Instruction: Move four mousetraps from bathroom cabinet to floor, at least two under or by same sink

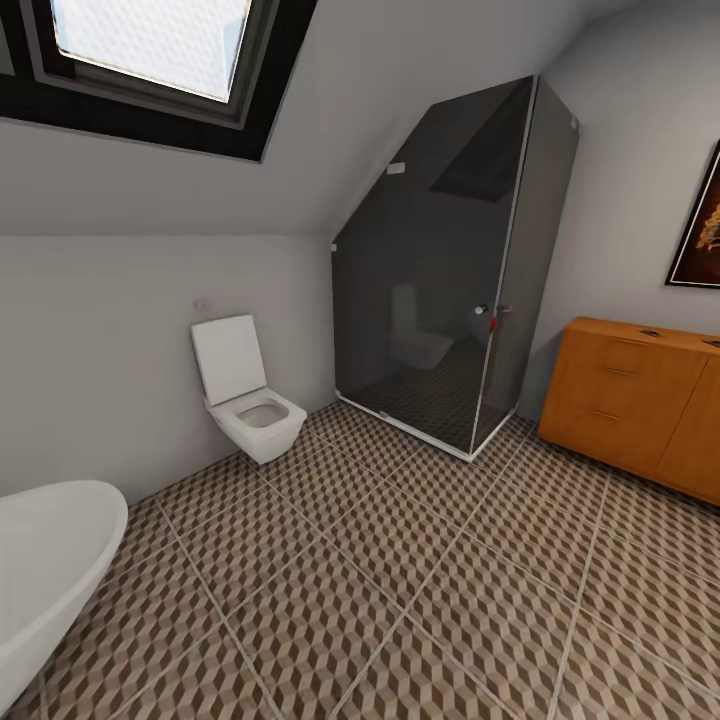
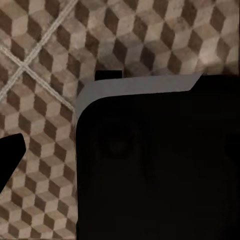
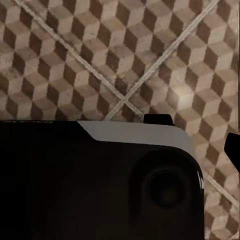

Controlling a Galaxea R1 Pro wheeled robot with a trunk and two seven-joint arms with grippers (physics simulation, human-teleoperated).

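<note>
Cube-patterned bathroom floor (image 1: 400,560) spreads below us; the orange-brown cabinet (image 1: 625,400) is cut off at right. Both our hands are open and empty.

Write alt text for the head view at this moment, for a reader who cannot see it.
An attic bathroom with a cube-patterned tiled floor: an orange-brown wooden cabinet with drawer fronts stands at the right wall, beside a dark glass shower enclosure. A white toilet with its lid raised sits at the left wall, a white bathtub's rim shows at lower left, and a skylight is overhead.
</note>
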